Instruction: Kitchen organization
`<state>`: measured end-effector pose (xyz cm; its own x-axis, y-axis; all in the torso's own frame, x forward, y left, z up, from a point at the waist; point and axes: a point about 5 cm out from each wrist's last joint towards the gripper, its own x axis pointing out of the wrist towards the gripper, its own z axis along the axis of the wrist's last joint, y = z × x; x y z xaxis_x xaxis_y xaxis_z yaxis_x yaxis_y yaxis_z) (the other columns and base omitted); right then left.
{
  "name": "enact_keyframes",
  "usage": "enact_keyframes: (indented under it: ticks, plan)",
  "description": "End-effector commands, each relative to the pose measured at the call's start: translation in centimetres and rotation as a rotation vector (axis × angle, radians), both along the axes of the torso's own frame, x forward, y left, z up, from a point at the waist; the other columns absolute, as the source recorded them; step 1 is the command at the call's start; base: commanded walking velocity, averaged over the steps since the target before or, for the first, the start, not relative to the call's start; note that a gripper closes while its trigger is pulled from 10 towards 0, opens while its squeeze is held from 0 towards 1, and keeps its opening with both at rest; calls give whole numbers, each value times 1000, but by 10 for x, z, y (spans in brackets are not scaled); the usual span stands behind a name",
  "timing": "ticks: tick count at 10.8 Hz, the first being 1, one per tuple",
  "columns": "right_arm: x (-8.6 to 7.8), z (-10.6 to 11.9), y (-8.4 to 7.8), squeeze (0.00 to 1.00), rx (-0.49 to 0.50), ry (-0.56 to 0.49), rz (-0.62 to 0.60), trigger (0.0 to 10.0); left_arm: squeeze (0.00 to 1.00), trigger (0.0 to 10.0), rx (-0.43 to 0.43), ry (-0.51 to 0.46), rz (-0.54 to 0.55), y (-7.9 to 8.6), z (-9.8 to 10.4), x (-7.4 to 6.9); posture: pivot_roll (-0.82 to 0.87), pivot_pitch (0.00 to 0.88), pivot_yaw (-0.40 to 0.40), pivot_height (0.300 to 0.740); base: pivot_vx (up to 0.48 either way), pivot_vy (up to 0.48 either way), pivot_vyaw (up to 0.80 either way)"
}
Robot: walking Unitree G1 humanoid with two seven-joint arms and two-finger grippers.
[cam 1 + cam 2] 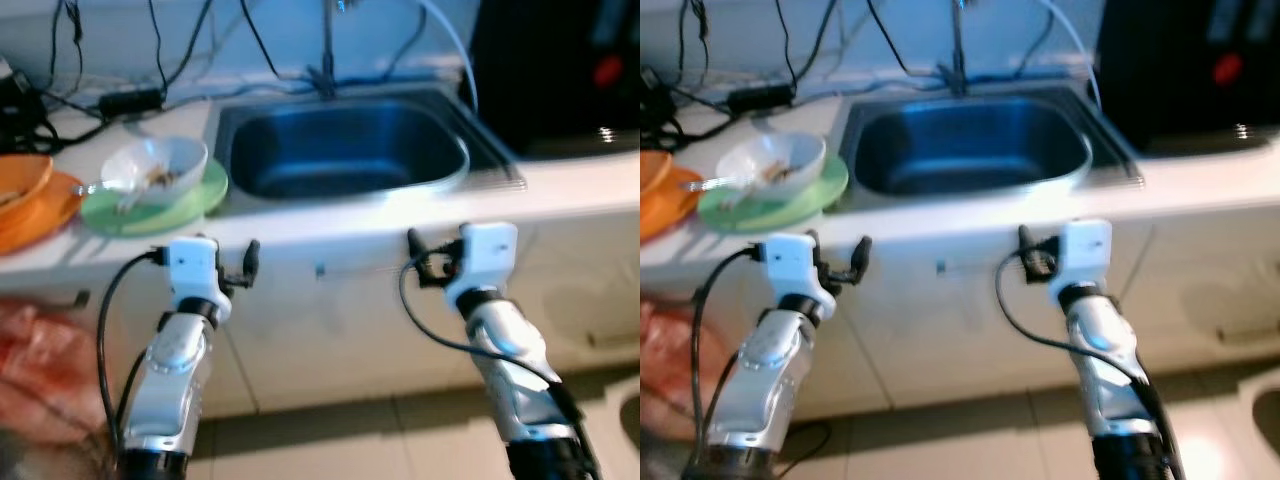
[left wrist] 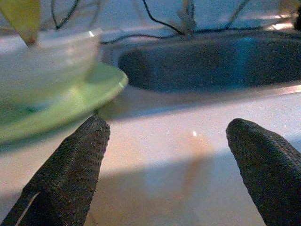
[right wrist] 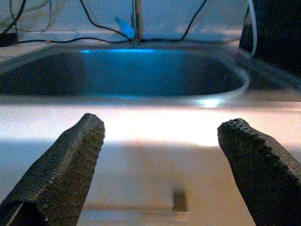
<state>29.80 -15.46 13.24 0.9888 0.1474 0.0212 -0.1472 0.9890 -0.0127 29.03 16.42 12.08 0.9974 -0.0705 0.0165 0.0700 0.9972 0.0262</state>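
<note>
Two hands are raised at the front edge of the worktop (image 1: 560,190), taking the sink (image 1: 345,150) as the landmark. Left hand (image 2: 164,155): before the sink's left front corner, fingers spread wide, nothing between them. Right hand (image 3: 164,150): before the sink's right front part, fingers likewise spread and empty. Both sit short of the worktop edge, touching nothing.

Dishes, all left of the sink:
- one white bowl (image 1: 155,168) with food remains and a spoon (image 1: 95,186) resting in it, handle pointing away from the sink
- one green plate (image 1: 200,195) under the bowl, its rim just beside the sink's left wall
- one orange bowl (image 1: 20,185) on one orange plate (image 1: 55,212), further from the sink than the green plate

Sink basin looks empty. One tap (image 1: 327,50) stands behind the sink. Several black cables (image 1: 130,100) lie behind the dishes; count unclear in the blur.

Risks, as judged:
- Bowl merely rests on the plate. Lifting the plate by its rim could tilt it, sliding the bowl and spoon off.
- Spoon is loose; a tipped bowl drops it and spills the remains.
- Left hand approaches low; a forward push could knock the plate rim instead of gripping it.
- Cables behind could snag a far reach.
- Eye views are blurred, so alignment is uncertain.
</note>
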Motion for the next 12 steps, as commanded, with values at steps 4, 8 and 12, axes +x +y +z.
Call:
enact_keyframes:
  ticks: [4, 8, 12]
  plan:
    - [-1, 10, 8, 0, -48, -60, -3, 10000, 0, 10000, 31, -44, 12, 4, 9, -1, 32, 18, 59, 740, 0, 0, 0]
    - [-3, 15, 5, 0, -44, -50, 44, 10000, 0, 10000, 41, -56, 66, 12, 14, -6, 40, 29, 50, 740, 0, 0, 0]
    - [0, 18, 6, 0, -56, -64, 47, 10000, 0, 10000, 45, -56, 46, 8, 15, -6, 45, 23, 49, 740, 0, 0, 800]
